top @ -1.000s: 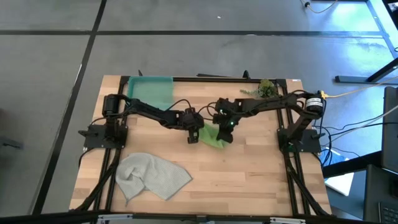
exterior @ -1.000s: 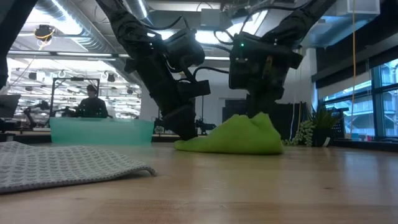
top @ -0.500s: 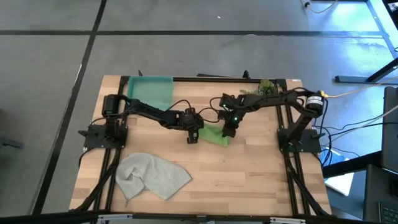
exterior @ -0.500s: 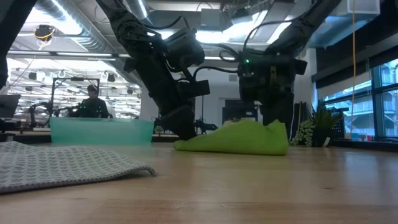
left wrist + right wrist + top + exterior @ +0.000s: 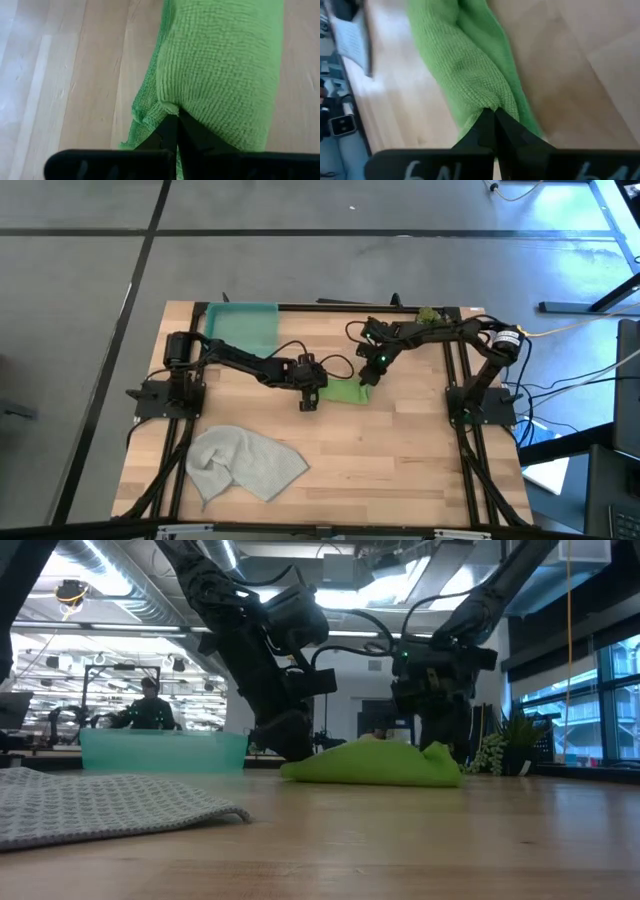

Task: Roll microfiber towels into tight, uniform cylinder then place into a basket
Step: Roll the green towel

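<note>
The lime green towel lies bunched in a long strip at the table's middle, stretched between my two grippers. My left gripper is shut on its left end. My right gripper is shut on its far right end. In the low view the green towel sits low on the wood. The pale grey towel lies crumpled near the front left. The teal basket stands at the far left. My left gripper pinches a folded edge at the green towel's end between its two shut fingers, several layers bunched there. The fingers slant down from the table's left. The towel runs away from the fingers and rests on the table. My right gripper pinches a gathered fold at the green towel's other end between its two shut fingers. The fingers come down from above, slanting from the far right. The towel trails away from them along the table, rather drawn out.
A leafy plant sprig lies at the far right edge. The grey towel fills the near left in the low view. Bare wood lies at the front right. A person sits in the room beyond.
My right gripper has gone toward the table's far edge, still shut on the green towel. The towel's right end has followed, so the hump has flattened and the towel lies longer and lower. The end in my left gripper has stayed in place.
</note>
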`<control>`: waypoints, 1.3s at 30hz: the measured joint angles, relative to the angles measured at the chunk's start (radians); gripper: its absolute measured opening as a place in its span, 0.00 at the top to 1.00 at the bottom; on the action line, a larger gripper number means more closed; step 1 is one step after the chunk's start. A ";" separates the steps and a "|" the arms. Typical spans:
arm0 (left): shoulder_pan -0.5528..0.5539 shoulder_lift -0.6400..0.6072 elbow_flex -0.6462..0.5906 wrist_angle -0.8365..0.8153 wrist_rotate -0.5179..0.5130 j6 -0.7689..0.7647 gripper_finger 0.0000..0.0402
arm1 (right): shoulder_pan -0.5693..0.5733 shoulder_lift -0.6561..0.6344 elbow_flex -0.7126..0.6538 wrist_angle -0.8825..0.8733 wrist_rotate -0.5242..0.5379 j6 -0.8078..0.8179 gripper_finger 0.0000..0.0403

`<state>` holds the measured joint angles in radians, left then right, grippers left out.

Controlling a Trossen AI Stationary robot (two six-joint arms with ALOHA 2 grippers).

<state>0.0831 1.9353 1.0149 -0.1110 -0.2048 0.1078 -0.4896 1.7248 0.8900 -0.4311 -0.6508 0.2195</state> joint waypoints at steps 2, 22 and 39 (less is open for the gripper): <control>0.000 0.000 0.000 0.000 -0.004 0.000 1.00 | -0.004 0.000 -0.018 0.012 0.028 0.000 1.00; -0.027 -0.084 -0.009 -0.072 -0.185 0.009 1.00 | -0.013 0.000 -0.059 0.078 0.125 -0.066 1.00; -0.024 -0.087 -0.006 -0.068 -0.196 -0.001 0.82 | -0.012 0.000 -0.061 0.095 0.132 -0.093 0.73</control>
<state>0.0589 1.8479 1.0088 -0.1791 -0.4010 0.1066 -0.5014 1.7245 0.8291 -0.3363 -0.5190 0.1261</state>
